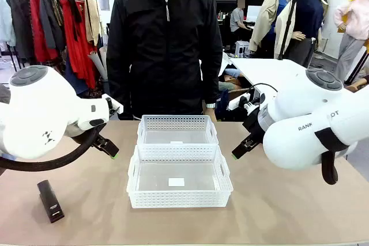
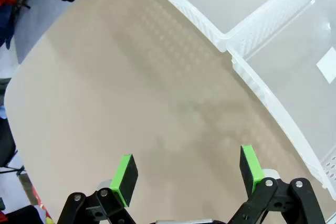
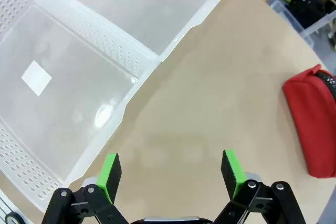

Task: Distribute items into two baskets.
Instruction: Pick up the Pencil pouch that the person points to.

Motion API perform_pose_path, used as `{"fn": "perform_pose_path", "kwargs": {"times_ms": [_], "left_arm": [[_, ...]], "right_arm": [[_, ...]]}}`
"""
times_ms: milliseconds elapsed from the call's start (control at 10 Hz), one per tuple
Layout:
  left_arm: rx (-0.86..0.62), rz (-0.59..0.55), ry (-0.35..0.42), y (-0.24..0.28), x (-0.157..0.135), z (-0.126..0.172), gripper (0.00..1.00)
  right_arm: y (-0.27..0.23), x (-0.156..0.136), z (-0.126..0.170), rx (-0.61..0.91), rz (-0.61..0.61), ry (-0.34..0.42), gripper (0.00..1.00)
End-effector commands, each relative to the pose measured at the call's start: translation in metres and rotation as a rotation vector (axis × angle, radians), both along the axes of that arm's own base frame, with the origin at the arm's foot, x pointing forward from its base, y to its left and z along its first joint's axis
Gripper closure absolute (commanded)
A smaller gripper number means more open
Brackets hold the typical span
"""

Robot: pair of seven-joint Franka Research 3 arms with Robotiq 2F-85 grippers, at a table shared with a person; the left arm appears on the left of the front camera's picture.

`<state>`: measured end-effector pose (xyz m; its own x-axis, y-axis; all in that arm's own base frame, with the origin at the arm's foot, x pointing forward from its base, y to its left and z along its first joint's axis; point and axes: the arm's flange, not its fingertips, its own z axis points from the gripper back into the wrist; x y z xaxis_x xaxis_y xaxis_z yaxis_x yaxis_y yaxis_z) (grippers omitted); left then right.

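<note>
Two white mesh baskets stand end to end at mid-table, the far one [image 1: 176, 120] and the near one [image 1: 179, 199], both holding nothing but a small white label. A black stapler [image 1: 51, 200] lies at the front left. In the right wrist view a red pouch [image 3: 314, 124] lies on the table to the right of the baskets [image 3: 127, 102]. My left gripper [image 1: 110, 149] hangs open left of the baskets, above bare table [image 2: 189, 174]. On the other side my right gripper [image 1: 240, 151] is open too, over bare table between baskets and pouch [image 3: 170, 169].
A person in a black jacket [image 1: 164, 44] stands at the far edge behind the baskets, arms down. In the left wrist view the baskets' rims [image 2: 227, 41] run along the upper right. Bare tabletop [image 1: 288, 211] stretches along the front.
</note>
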<state>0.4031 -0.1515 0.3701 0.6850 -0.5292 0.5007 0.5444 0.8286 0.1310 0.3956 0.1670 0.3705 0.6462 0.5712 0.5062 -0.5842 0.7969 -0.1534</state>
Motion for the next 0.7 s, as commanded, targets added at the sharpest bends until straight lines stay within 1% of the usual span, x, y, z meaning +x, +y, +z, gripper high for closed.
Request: {"fn": "perform_pose_path", "kwargs": {"times_ms": [0,600], "left_arm": [[0.0,0.0,0.0,0.0,0.0,0.0001,0.0],[0.0,0.0,0.0,0.0,0.0,0.0001,0.0]], "right_arm": [[0.0,0.0,0.0,0.0,0.0,0.0,0.0],[0.0,0.0,0.0,0.0,0.0,0.0,0.0]]}}
